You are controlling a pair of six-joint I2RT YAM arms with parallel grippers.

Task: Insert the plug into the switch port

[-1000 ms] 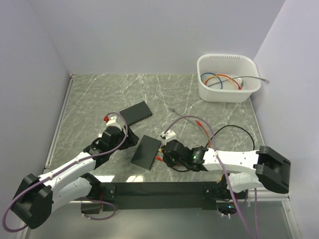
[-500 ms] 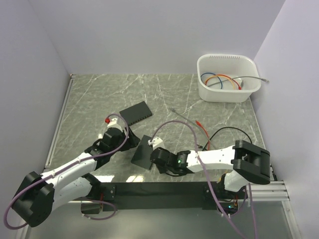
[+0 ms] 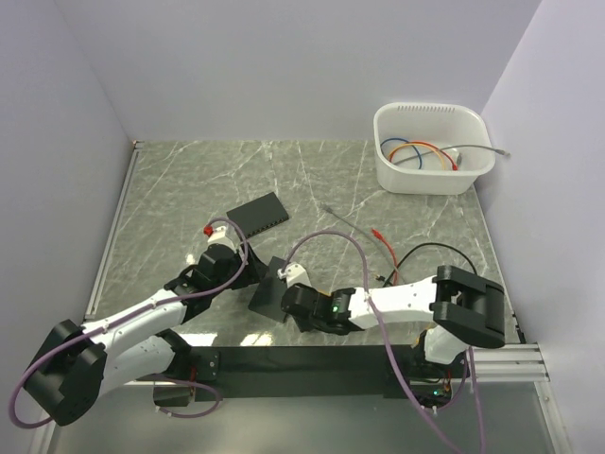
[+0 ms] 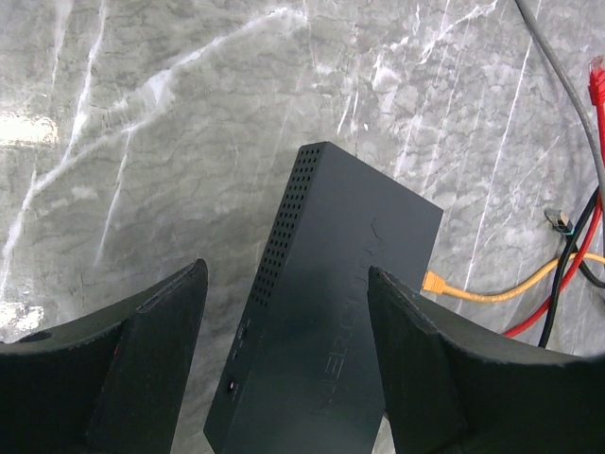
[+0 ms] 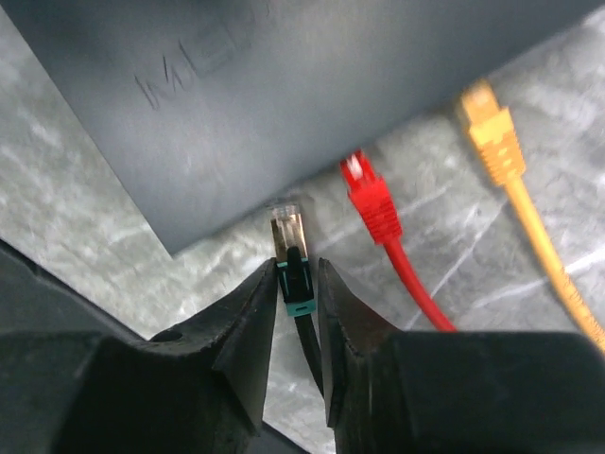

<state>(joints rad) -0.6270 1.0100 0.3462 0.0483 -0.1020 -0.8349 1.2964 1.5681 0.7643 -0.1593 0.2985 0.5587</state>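
The black switch (image 3: 273,288) lies on the marble table between the two arms. In the left wrist view my left gripper (image 4: 284,331) is open, with one finger on each side of the switch (image 4: 331,312) and a gap showing at the left finger. My right gripper (image 5: 296,279) is slightly open around the black cable's plug (image 5: 289,236), at its teal boot. The plug's clear tip sits just before the switch's (image 5: 284,85) near edge. A red plug (image 5: 371,199) and an orange plug (image 5: 492,132) sit at the same edge. In the top view the right gripper (image 3: 287,305) is at the switch's near right side.
A second black switch (image 3: 257,214) lies farther back on the left. A white bin (image 3: 433,147) holding coiled cables stands at the back right. Loose grey, red and black cables (image 3: 378,241) trail over the table right of the switch.
My right gripper has moved slightly left with the plug, at the switch's near edge. My left gripper has edged right, closer around the switch.
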